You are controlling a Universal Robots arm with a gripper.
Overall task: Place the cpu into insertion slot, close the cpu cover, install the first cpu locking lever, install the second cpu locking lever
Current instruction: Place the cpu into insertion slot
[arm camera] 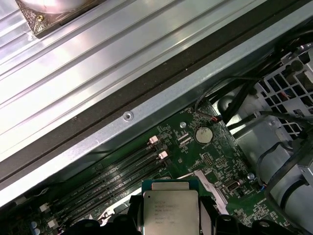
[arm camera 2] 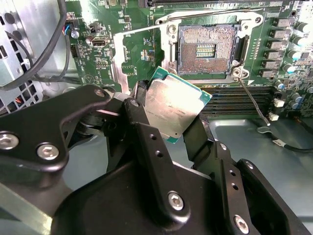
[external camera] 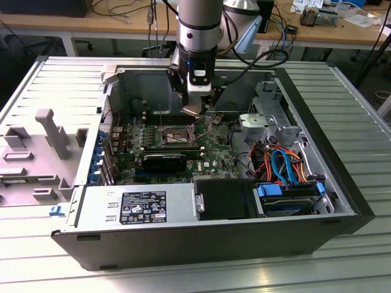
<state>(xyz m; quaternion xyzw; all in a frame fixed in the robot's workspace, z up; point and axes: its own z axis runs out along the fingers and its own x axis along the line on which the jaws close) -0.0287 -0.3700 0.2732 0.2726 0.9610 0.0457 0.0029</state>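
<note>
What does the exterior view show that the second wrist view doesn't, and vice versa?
Exterior view: the open computer case, its grey power supply box, blue and orange cables, and the arm above. Second wrist view: the hand pinching the silvery chip by its edges, and the socket with its gold contacts. Both: the green circuit board and open socket.

Arm (external camera: 198, 21): silver-grey cylindrical link; black wrist housing (external camera: 198, 73) below, small blue light (external camera: 192, 61) on it, possibly status lamp. Black cable (external camera: 256, 60) trails toward exterior view's right. Gripper (arm camera 2: 169, 107): matte black angular linkage; fingers (arm camera 2: 146, 142) slim, drilled; silver socket-head screws (arm camera 2: 176, 199).
</note>
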